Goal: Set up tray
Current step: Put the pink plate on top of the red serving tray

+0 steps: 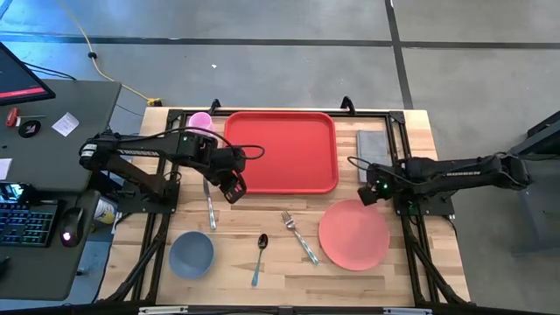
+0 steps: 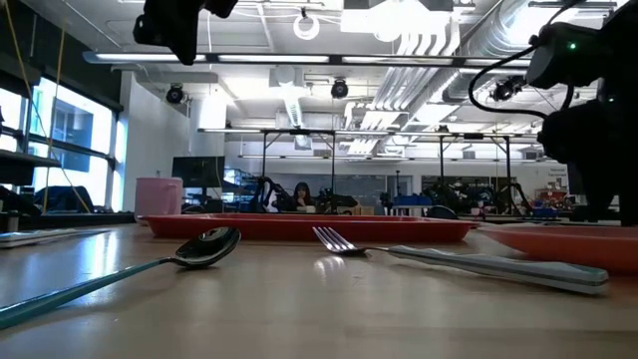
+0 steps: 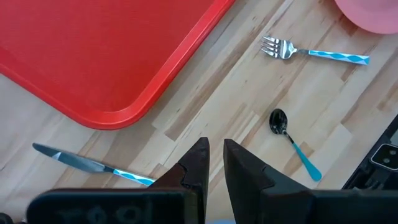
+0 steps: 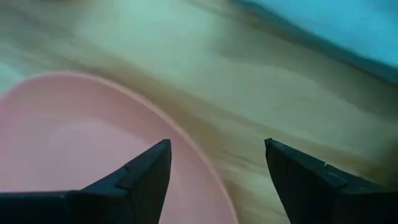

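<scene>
Two grippers are over the table, and neither holds anything. The left gripper [image 1: 234, 187] hangs above bare wood just off the near left corner of the tray [image 1: 282, 150], its fingers [image 3: 198, 167] nearly pressed together with only a thin slit between them. The tray lies flat and empty at the far middle of the table, long axis running left to right; from the left gripper it sits beyond and toward the right arm, the corner almost beside the fingertips. A knife [image 1: 210, 203] lies just to the gripper's outer side, its length running from the tray toward the front edge. Farther toward the front are a spoon [image 1: 260, 251], a fork [image 1: 299, 236] and a grey-blue bowl [image 1: 191, 254].

The right gripper [image 1: 371, 192] has its fingers [image 4: 140, 176] spread wide and hovers at the far rim of the pink plate [image 1: 353, 234], which lies just in front of it. The tray's right edge is close to this gripper too, on its inner side.

By my reading, the plate is the likely next load, and the right arm is plainly nearer to it; the carry would run a short way inward and back onto the tray.

A pink cup [image 1: 201, 120] stands just left of the tray's far left corner. No brand, label or writing can be read on any item.
</scene>
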